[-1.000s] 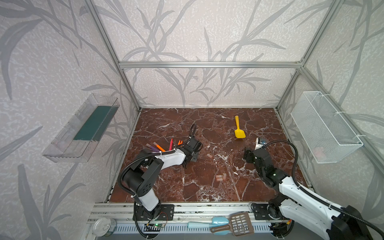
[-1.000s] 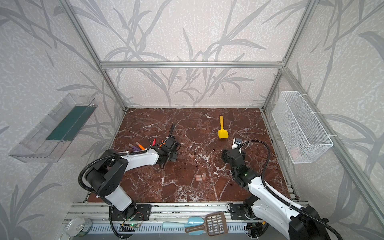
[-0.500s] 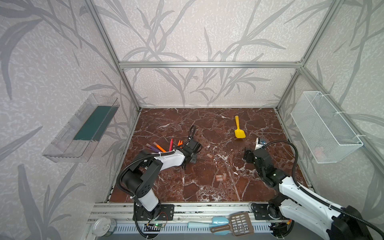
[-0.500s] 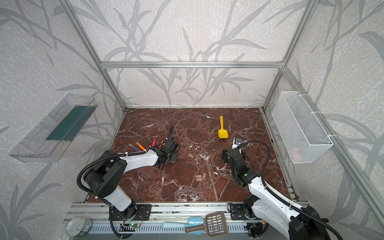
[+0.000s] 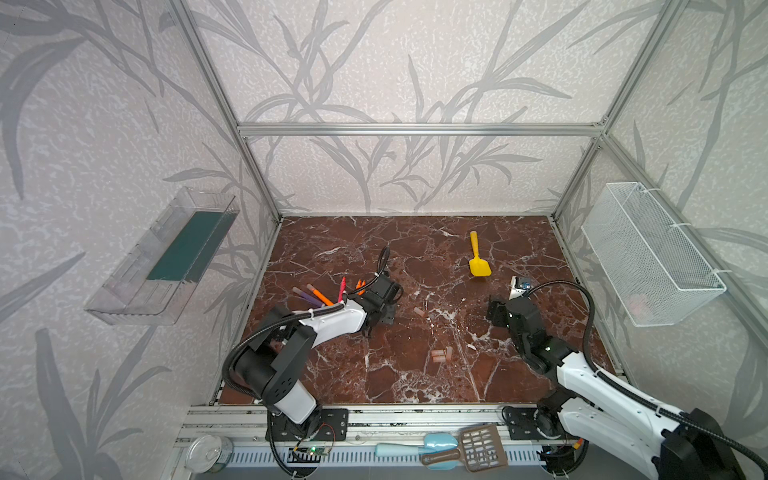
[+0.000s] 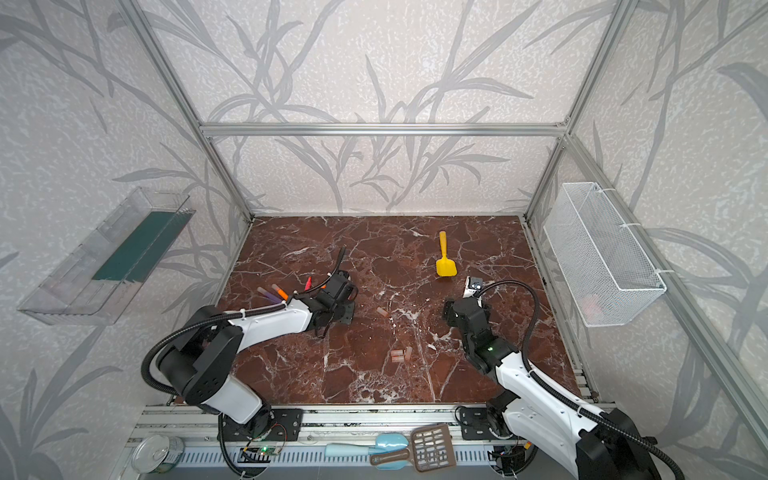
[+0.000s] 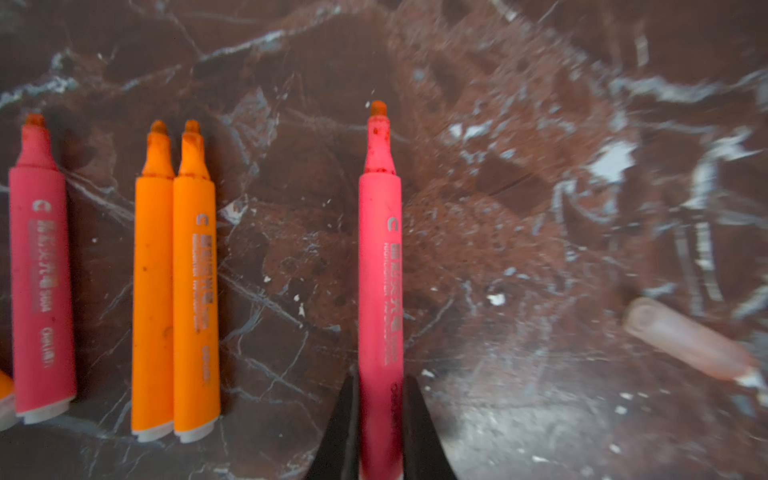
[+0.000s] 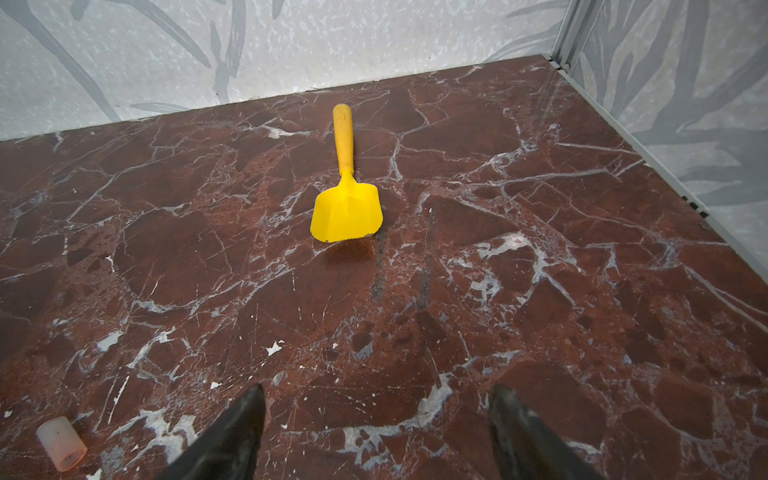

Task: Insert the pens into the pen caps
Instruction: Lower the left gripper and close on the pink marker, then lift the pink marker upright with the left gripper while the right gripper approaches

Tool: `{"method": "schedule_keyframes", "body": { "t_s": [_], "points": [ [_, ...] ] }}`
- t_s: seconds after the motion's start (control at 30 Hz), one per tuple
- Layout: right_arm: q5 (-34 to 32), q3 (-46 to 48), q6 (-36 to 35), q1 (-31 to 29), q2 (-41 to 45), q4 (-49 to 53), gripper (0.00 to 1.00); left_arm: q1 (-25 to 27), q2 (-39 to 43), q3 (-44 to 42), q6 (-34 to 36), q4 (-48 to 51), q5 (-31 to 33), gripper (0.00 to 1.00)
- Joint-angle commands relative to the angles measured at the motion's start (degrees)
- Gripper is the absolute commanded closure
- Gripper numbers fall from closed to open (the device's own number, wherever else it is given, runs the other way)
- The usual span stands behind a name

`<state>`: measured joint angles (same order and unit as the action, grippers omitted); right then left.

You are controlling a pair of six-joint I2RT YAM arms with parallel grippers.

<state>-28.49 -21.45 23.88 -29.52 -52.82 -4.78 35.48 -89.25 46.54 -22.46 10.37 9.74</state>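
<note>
Left end effector clamps the pink pen near its rear — likely light, stiff, slick — right end effector stands open.

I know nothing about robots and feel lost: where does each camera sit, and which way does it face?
Top views: high in front, looking down at the table; left arm and right arm show.
Left wrist: on that arm, looking along the left gripper, shut on a red-pink pen.
Right wrist: on that arm, looking past the open right gripper toward the yellow shovel.
Shared: the yellow shovel, also in both top views.
</note>
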Motion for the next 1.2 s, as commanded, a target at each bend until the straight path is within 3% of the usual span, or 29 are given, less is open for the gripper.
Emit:
{"method": "schedule_keyframes", "body": {
  "t_s": [0.0, 0.23, 0.33, 0.47, 0.6, 0.67, 0.8, 0.9, 1.17],
  "points": [
    [-1.7, -0.1, 0.0, 0.2, 0.6, -1.3, 0.17, 0.0, 6.2, -0.9, 1.4, -2.0, -3.5, 0.97],
    [0.3, 0.2, 2.7, 0.2, 3.2, 0.0, 0.17, 0.0, 16.5, -8.5, 3.9, -13.0, -15.5, 1.00],
    [11.7, -0.5, 5.9, 0.1, 3.6, -0.7, 0.17, -0.1, 19.9, -9.9, 4.1, -14.1, -18.3, 0.99],
    [25.7, 1.1, 13.0, -2.8, -1.4, -12.3, 0.18, 0.0, 22.6, -13.0, 3.6, -18.9, -22.8, 0.99],
    [25.2, -4.0, 13.7, -13.2, -8.7, -16.1, 0.19, 0.0, 24.0, -15.0, 2.4, -23.5, -28.1, 1.00],
    [27.8, -5.6, 14.6, -15.2, -12.5, -19.4, 0.19, 0.0, 24.3, -16.1, 2.0, -25.8, -30.4, 0.99],
    [32.3, -6.3, 17.5, -16.7, -20.4, -29.6, 0.21, 0.1, 24.3, -18.6, 1.0, -31.8, -34.0, 1.00],
    [33.0, -8.8, 18.5, -17.0, -23.6, -30.0, 0.22, 0.1, 24.4, -19.2, 0.7, -32.5, -35.2, 1.00],
    [30.8, -6.3, 21.4, -16.9, -23.6, -37.2, 0.24, 0.2, 23.9, -21.1, 0.9, -34.6, -35.6, 1.00]
  ]
}}
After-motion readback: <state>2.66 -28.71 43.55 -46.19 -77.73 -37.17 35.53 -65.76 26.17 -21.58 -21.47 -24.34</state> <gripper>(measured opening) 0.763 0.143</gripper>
